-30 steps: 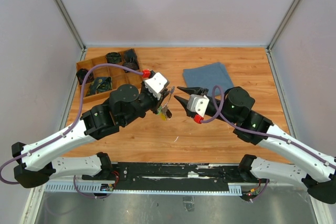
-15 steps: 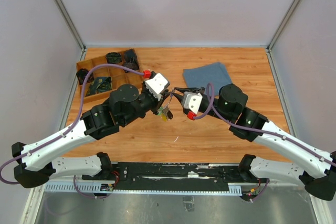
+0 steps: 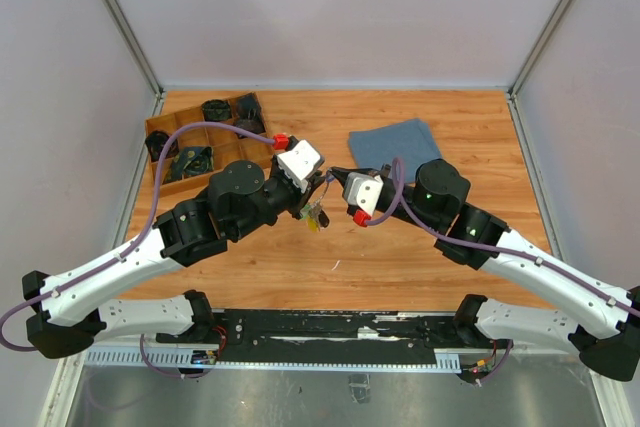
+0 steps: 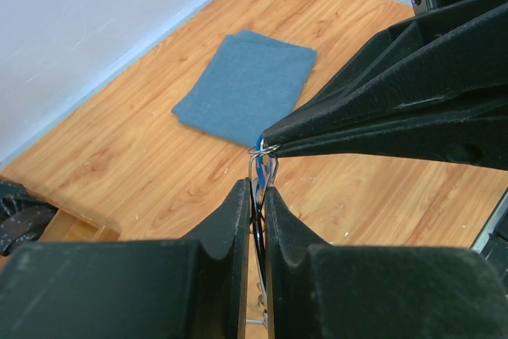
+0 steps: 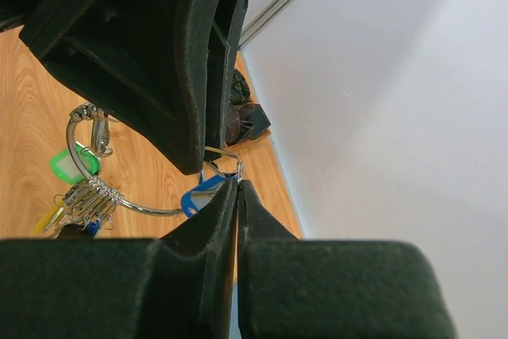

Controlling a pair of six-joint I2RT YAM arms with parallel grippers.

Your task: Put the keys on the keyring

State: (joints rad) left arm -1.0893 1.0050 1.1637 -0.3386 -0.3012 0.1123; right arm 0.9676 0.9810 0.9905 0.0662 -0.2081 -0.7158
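Keyring (image 5: 143, 208) clamped in left gripper (image 4: 255, 192); right gripper (image 5: 238, 184) moved in, pinching blue key (image 5: 198, 196)

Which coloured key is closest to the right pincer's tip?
The blue-headed key, right at the tips of the right gripper; the green-headed key and yellow-headed key hang farther along the keyring.
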